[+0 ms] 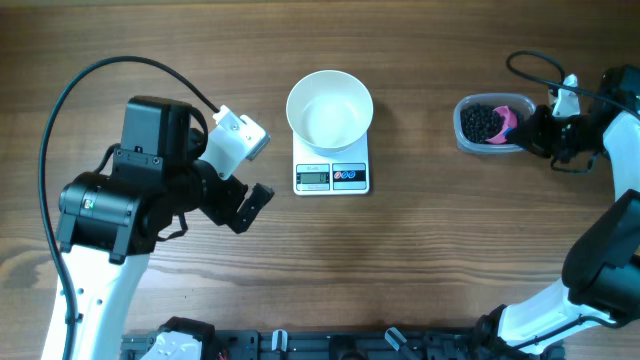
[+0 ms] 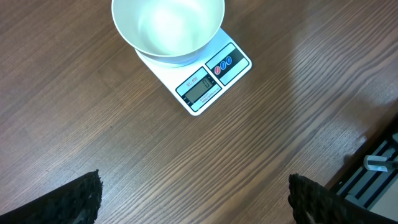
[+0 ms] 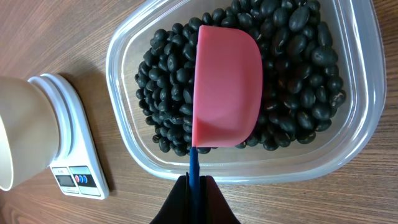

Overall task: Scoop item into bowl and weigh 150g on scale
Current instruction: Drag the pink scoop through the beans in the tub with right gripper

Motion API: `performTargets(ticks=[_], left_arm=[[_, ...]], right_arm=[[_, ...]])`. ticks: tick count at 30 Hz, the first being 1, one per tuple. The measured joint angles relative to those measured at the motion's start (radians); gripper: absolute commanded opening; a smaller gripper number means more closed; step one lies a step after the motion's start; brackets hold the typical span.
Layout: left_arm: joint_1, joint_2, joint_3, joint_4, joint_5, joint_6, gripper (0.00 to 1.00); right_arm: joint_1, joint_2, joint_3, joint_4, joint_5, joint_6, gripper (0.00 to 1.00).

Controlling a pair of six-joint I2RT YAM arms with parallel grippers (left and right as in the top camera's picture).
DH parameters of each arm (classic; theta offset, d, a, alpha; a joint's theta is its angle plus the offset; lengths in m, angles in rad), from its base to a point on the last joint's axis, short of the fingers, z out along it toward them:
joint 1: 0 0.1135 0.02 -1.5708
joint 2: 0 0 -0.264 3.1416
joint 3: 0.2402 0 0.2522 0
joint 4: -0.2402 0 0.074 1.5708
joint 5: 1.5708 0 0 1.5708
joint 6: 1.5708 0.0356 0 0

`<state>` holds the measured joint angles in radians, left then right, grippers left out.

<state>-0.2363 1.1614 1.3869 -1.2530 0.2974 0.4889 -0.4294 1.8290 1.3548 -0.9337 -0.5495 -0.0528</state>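
The white bowl stands empty on the white scale, which also shows in the left wrist view as the bowl on the scale. Black beads, the item, fill a clear plastic tub at the right. My right gripper is shut on the blue handle of a pink scoop, whose cup sits over the beads in the tub. My left gripper hangs open over bare wood, near the scale's front, with nothing between its fingers.
The right arm curves along the table's right side. A black cable loops behind the left arm. A dark rail runs along the front edge.
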Motion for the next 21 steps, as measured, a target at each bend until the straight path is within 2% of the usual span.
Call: performTargets(ticks=[21], left_arm=[[0.0,0.0,0.0,0.0,0.0,0.0,1.0]], right_arm=[[-0.107,0.004,-0.014,-0.005,-0.137,-0.004,0.04]])
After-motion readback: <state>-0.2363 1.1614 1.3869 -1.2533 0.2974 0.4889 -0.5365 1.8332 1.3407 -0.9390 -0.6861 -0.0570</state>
